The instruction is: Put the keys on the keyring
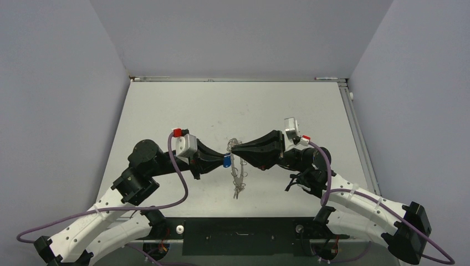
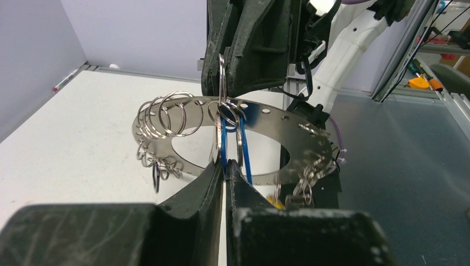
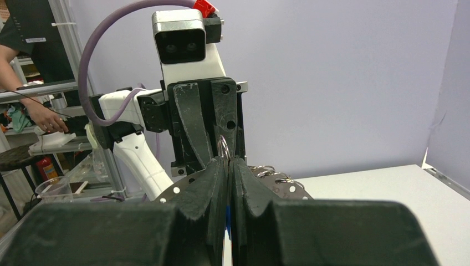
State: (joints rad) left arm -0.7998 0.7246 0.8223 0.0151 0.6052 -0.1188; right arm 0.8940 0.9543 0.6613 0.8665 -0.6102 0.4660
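The keyring is a wide flat silvery hoop pierced with holes and hung with several small split rings, held up off the table. It also shows edge-on in the top view as the keyring. My right gripper is shut on its rim, where a small split ring sticks up between the fingertips. Blue-headed keys hang from that ring. My left gripper is shut on one blue key, tip to tip with the right gripper. A yellow key head peeks out low beside my left fingers.
Both arms meet over the middle of the white table, which is closed in by grey walls on three sides. A metal rail runs along its right edge. A marker lies by the far wall.
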